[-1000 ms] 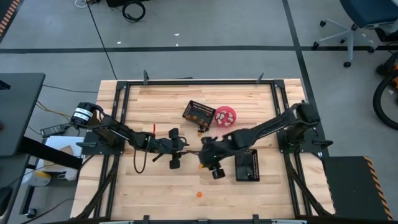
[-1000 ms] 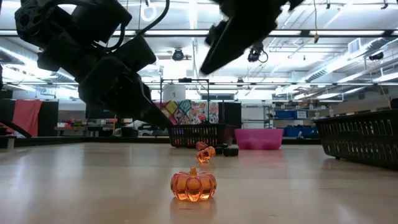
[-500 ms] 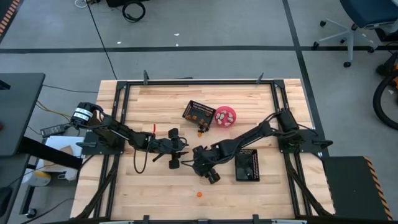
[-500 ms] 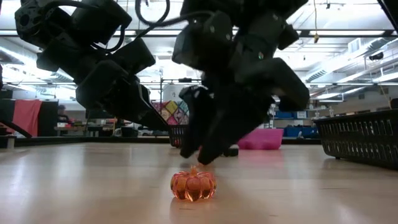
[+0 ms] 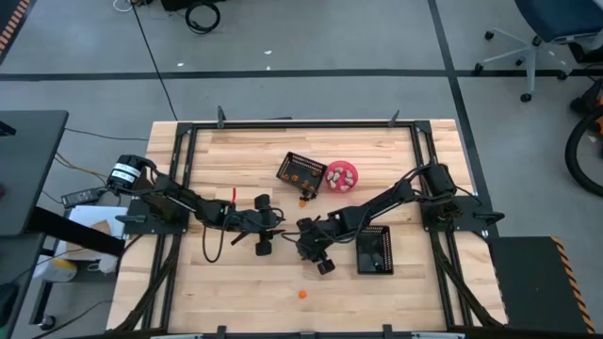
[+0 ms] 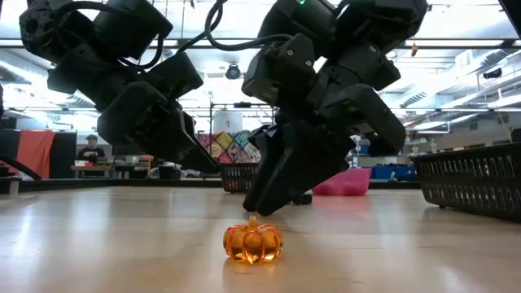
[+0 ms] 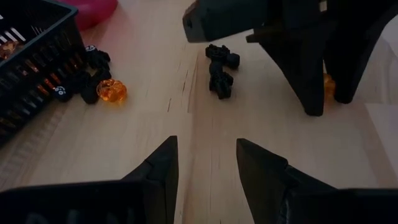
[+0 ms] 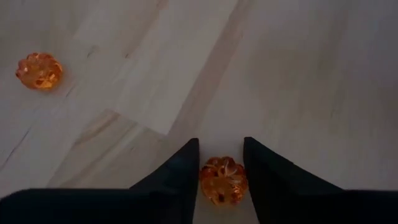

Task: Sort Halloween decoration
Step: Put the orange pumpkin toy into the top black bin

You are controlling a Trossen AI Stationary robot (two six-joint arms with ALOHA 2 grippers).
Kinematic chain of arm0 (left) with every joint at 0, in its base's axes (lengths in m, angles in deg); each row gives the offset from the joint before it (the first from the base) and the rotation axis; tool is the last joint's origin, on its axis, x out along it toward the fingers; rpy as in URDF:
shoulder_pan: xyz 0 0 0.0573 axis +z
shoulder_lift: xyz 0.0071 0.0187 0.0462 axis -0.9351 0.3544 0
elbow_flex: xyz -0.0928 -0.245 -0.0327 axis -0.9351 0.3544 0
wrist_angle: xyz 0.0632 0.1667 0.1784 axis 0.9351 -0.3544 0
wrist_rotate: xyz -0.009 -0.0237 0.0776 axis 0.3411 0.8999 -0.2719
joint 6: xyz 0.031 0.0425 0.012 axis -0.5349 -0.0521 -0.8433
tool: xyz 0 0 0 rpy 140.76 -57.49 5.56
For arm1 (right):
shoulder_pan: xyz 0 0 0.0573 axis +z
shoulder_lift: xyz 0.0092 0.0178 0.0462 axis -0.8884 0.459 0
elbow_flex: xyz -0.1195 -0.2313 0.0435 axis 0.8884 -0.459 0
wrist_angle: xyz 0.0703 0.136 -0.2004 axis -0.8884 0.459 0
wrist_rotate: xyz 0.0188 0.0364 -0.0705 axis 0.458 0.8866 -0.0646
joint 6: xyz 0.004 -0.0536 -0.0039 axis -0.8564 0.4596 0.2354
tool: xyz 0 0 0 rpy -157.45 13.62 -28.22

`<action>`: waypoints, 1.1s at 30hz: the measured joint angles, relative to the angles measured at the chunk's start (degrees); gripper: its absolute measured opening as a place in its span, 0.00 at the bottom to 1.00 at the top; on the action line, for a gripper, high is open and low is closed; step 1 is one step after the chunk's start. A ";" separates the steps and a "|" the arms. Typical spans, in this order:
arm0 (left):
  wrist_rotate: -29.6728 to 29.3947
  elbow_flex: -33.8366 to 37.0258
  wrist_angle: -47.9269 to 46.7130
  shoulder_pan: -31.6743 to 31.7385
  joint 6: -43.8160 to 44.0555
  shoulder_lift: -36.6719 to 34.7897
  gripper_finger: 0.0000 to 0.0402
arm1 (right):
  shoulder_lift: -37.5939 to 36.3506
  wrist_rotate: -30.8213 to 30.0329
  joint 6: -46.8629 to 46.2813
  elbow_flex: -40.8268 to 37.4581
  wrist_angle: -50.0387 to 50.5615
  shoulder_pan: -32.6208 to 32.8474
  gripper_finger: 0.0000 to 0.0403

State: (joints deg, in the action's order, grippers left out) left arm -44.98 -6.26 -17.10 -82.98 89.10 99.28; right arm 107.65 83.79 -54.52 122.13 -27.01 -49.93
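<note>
My right gripper (image 8: 221, 148) stands low over the table's middle (image 5: 307, 243), its fingers closing on a small orange pumpkin trinket (image 8: 222, 180). A second orange pumpkin (image 6: 253, 242) lies loose nearer the near edge (image 5: 302, 293), resting on its base. My left gripper (image 7: 206, 155) hovers open just left of the right one (image 5: 281, 230), touching nothing. Ahead of it lie black trinkets (image 7: 221, 70). An orange one (image 7: 112, 91) and more black ones (image 7: 84, 84) sit beside a black mesh basket (image 5: 301, 169). My right gripper is closing on the orange pumpkin's two sides (image 8: 205, 177) with its two fingers. The fingers (image 6: 273, 191) slant down from above, and their tips are at the table top. The left wrist view shows the pumpkin (image 7: 328, 87) low between them, at table level.
A pink bowl (image 5: 341, 175) with pale trinkets sits right of the far basket, which holds orange trinkets. A second black mesh basket (image 5: 374, 250) lies close to the right of my right gripper. Bare wood stretches along the near edge and far left.
My right gripper has come down from above the table and a little toward the left edge, landing on the farther orange pumpkin, which it now hides in the low view. The near pumpkin and my left arm have kept still.
</note>
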 joint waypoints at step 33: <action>-0.02 0.00 0.00 0.00 -0.04 0.00 0.34 | -7.49 2.74 3.31 -0.63 4.85 -4.96 0.37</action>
State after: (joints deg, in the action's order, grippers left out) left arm -45.00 -6.26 -17.10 -82.98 89.06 99.28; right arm 100.16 86.53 -51.21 121.50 -22.16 -54.89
